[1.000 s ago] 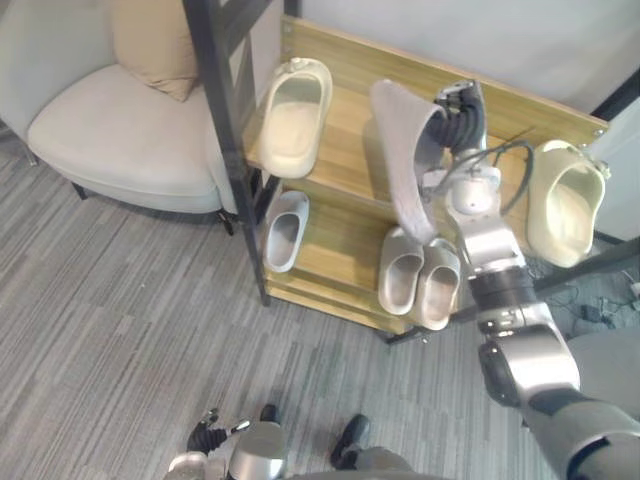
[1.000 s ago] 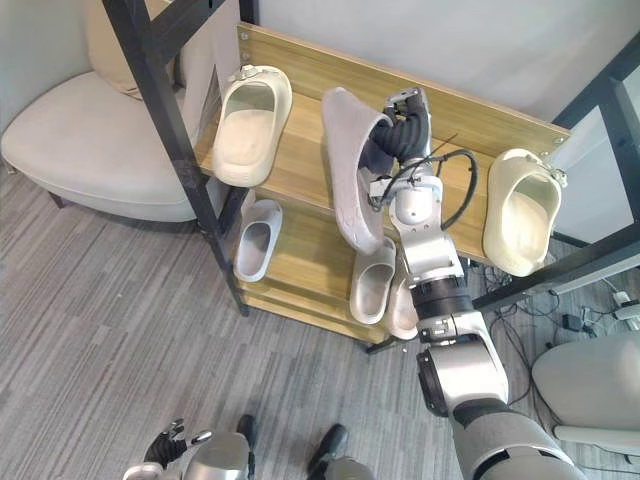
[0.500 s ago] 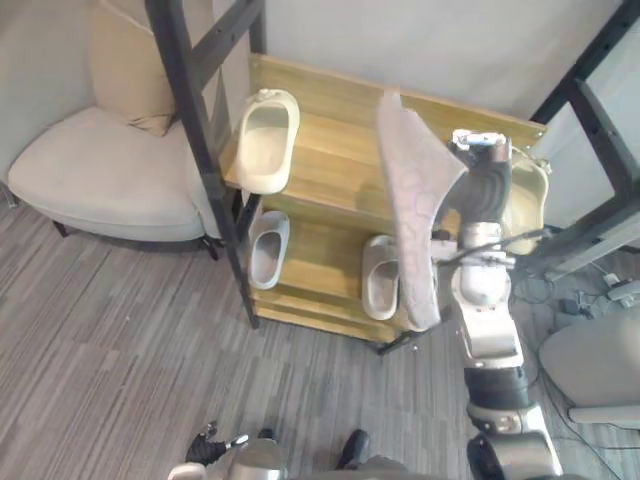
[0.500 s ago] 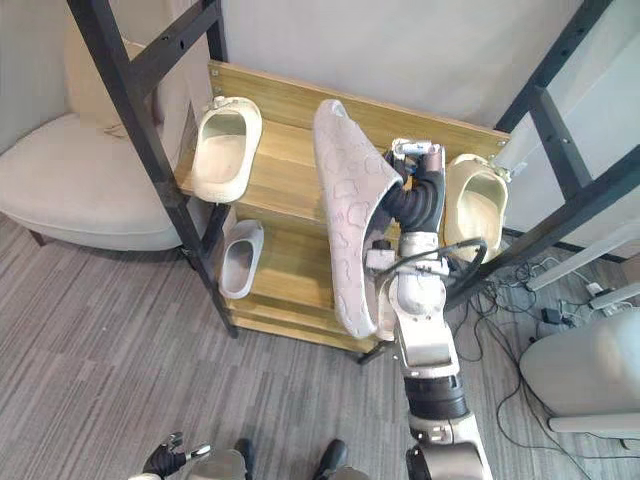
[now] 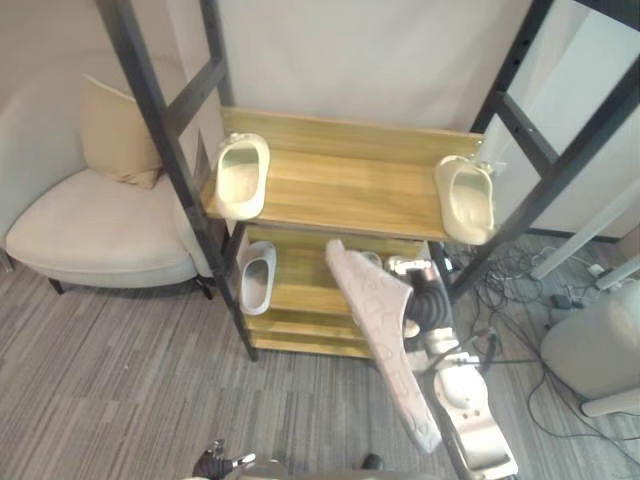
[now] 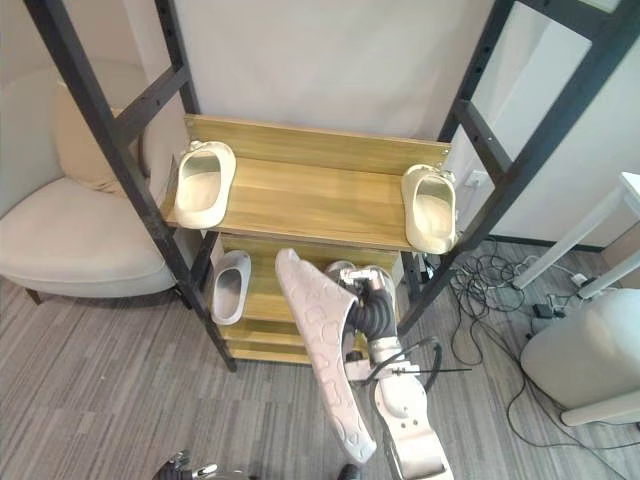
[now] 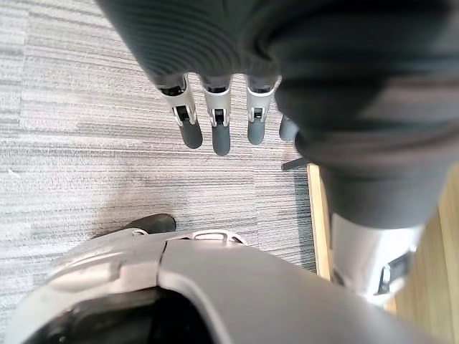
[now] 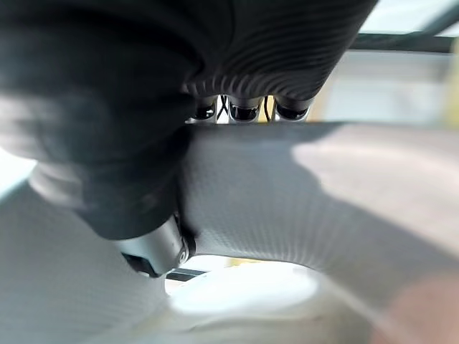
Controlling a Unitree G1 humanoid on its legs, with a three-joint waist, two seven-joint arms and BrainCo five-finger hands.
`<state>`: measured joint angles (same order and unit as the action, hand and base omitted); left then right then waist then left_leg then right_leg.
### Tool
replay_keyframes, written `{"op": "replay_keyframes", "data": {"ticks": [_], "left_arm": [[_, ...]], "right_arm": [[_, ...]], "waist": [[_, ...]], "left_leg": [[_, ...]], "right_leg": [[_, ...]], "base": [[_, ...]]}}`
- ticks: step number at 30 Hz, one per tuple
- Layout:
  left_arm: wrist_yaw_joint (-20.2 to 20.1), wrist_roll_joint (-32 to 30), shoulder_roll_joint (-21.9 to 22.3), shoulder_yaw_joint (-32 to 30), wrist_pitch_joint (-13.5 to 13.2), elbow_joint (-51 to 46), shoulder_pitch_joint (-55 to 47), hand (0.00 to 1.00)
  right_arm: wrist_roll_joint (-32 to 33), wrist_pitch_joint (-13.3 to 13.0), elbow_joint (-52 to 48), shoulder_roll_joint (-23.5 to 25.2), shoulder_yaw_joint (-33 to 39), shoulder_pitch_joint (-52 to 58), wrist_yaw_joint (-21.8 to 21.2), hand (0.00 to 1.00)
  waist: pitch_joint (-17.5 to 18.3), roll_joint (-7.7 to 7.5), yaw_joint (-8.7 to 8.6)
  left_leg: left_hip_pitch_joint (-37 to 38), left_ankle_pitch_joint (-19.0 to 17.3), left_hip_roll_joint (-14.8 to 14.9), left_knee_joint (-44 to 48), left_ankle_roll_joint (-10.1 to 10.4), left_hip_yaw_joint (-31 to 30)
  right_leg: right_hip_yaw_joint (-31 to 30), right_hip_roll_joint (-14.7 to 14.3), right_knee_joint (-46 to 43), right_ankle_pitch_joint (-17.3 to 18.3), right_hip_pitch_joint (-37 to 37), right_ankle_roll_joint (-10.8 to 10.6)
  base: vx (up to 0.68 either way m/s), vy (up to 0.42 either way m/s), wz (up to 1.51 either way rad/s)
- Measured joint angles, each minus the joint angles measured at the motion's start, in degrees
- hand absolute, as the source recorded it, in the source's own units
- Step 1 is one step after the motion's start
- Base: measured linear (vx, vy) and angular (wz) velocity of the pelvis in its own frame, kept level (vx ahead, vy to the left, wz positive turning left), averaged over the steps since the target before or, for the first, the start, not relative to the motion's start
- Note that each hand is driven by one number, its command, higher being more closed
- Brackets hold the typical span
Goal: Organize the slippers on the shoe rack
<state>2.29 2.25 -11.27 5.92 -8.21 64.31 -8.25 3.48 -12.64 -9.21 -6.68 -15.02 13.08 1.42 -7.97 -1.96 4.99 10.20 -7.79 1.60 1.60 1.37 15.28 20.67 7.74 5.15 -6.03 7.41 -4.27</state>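
Observation:
My right hand [image 5: 429,306] is shut on a pinkish-grey slipper [image 5: 383,345], held in the air in front of the wooden shoe rack [image 5: 345,185] with its patterned sole towards me. In the right wrist view the fingers reach over the slipper's strap [image 8: 287,215] and the thumb goes inside. On the top shelf, one cream slipper [image 5: 243,174] lies at the left end and another [image 5: 466,196] at the right end. A pale grey slipper [image 5: 257,277] lies on the lower shelf. My left hand [image 7: 212,127] hangs low over the floor with straight fingers.
A beige armchair [image 5: 95,235] with a cushion stands left of the rack. Black metal posts [image 5: 165,165] [image 5: 545,125] flank the rack. Cables [image 5: 520,268] lie on the floor at the right, beside a white rounded object [image 5: 600,350]. Grey striped carpet [image 5: 120,380] covers the floor.
The camera has shifted, so the rack now shows from farther back. My right hand has come down and back from the top shelf with the slipper, and hangs before the lower shelf.

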Motion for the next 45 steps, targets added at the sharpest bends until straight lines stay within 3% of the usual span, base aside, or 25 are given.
{"op": "replay_keyframes", "data": {"ticks": [5, 7, 10, 15, 18, 21, 27, 30, 38, 45], "left_arm": [[0.0, 0.02, 0.01, 1.54, 0.0, 0.48, 0.44, 0.0], [0.02, 0.17, -0.07, 1.97, -0.23, 0.01, 0.51, 0.0], [0.05, 0.25, 0.09, 2.95, -0.37, -0.79, 1.55, 0.0], [0.32, 2.57, 0.37, 3.52, -1.22, -2.14, 5.24, 0.0], [0.35, 4.17, 0.16, 3.62, -1.53, -3.03, 6.09, 0.0], [0.89, 4.92, 0.2, 3.62, -1.62, -3.26, 6.35, 0.0], [1.36, 8.83, 1.06, 3.52, -2.85, -4.29, 6.63, 0.0], [1.29, 9.63, 1.44, 3.54, -5.05, -6.16, 6.37, 0.0], [4.17, 12.77, 2.01, 1.42, -3.91, -10.64, 9.83, 0.0], [5.33, 13.76, 2.95, -0.59, -4.38, -14.69, 10.55, 0.0]], "right_arm": [[0.92, 1.56, 10.72, -0.09, -0.77, 0.5, -1.52, 1.0], [0.14, 2.1, 13.6, -0.14, -0.63, -0.01, -1.01, 1.0], [-1.77, 2.98, 18.3, -0.23, 2.02, -4.59, 0.75, 1.0], [-3.61, 3.67, 23.39, -3.44, 6.01, -18.49, 5.64, 1.0], [-3.57, 4.05, 26.56, -4.82, 7.52, -25.81, 7.96, 1.0], [-3.57, 4.15, 27.45, -5.04, 7.59, -32.11, 9.08, 1.0], [-4.44, 4.23, 33.39, -9.22, 7.47, -45.78, 11.44, 1.0], [-6.43, 4.25, 35.47, -12.84, 7.4, -51.61, 13.28, 1.0], [-11.07, 4.48, 34.7, -14.25, 6.85, -62.55, 17.45, 1.0], [-17.42, 6.53, 34.7, -14.67, 5.54, -68.17, 19.9, 1.0]], "waist": [[0.43, 0.81, -0.07], [0.45, 0.98, -0.01], [-1.4, 2.41, 0.06], [-8.23, 4.59, -0.02], [-10.71, 4.73, 0.25], [-12.86, 5.1, 0.48], [-15.08, 7.18, 1.4], [-16.42, 8.35, 2.09], [-18.85, 7.77, 4.72], [-19.47, 7.98, 6.11]], "left_leg": [[0.31, 0.03, 0.29, -0.23, 0.32, 0.13], [-2.08, -1.6, 1.01, 3.11, 0.5, 0.04], [-8.45, -5.73, 3.05, 14.64, 0.31, -0.18], [-20.44, -12.75, 4.79, 34.03, -0.85, -1.53], [-26.92, -17.48, 5.49, 42.8, -1.26, -2.17], [-31.69, -19.83, 6.01, 48.99, -1.92, -2.43], [-43.38, -23.04, 8.32, 61.16, -2.43, -2.64], [-48.68, -24.08, 8.51, 65.81, -2.97, -3.31], [-62.43, -24.29, 8.42, 74.18, -3.26, -5.64], [-67.72, -24.24, 8.52, 76.6, -3.25, -6.92]], "right_leg": [[0.05, -0.25, -0.09, 0.38, 0.17, -0.05], [0.34, -0.18, -1.8, 1.71, -1.3, 0.13], [0.23, 1.71, -15.27, 7.47, -8.64, 0.69], [0.67, 7.14, -37.15, 16.84, -20.34, 1.3], [0.52, 10.04, -47.55, 21.43, -27.12, 1.63], [-0.23, 12.2, -54.36, 23.95, -32.27, 2.11], [-1.14, 14.36, -65.21, 26.49, -43.95, 4.23], [-0.84, 16.09, -69.57, 27.47, -48.63, 4.82], [-0.46, 19.53, -77.99, 29.71, -60.54, 6.01], [0.82, 20.81, -80.07, 30.03, -64.2, 6.28]], "base": [[0.01, -0.048, 0.01], [0.01, -0.049, 0.06], [0.01, -0.014, 0.05], [-0.14, -0.012, 0.16], [-0.19, -0.036, 0.22], [-0.13, -0.035, 0.02], [-0.06, 0.019, -0.05], [-0.01, 0.068, 0.11], [-0.05, 0.05, 0.14], [-0.01, 0.036, 0.06]]}}
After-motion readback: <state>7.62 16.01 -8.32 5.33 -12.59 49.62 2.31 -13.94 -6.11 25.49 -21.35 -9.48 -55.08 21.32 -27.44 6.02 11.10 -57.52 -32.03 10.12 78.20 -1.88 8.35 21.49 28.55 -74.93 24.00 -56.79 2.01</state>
